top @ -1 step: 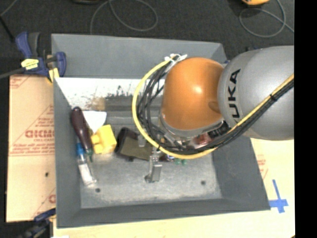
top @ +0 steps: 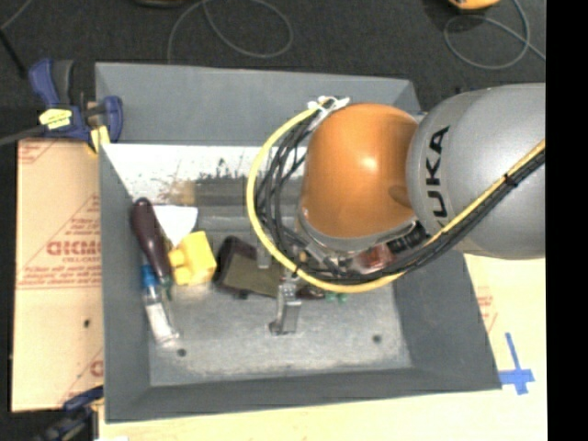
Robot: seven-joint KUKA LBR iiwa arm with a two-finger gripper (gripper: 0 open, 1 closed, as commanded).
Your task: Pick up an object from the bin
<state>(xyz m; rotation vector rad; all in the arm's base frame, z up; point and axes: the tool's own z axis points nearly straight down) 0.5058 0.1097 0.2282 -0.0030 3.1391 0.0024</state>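
Note:
My gripper [top: 284,318] reaches down from under the orange cover to the bin floor, just right of the bin's middle. A dark olive-brown blocky object [top: 239,268] lies directly to its upper left, close to it or touching it; I cannot tell which. Left of that sits a yellow block [top: 193,258]. Nothing is seen held.
A screwdriver with a dark maroon handle [top: 150,234] lies along the bin's left wall, a separate clear and blue object lying beside it and to the front. A white flat piece [top: 177,219] rests behind the yellow block. The arm covers the bin's right half.

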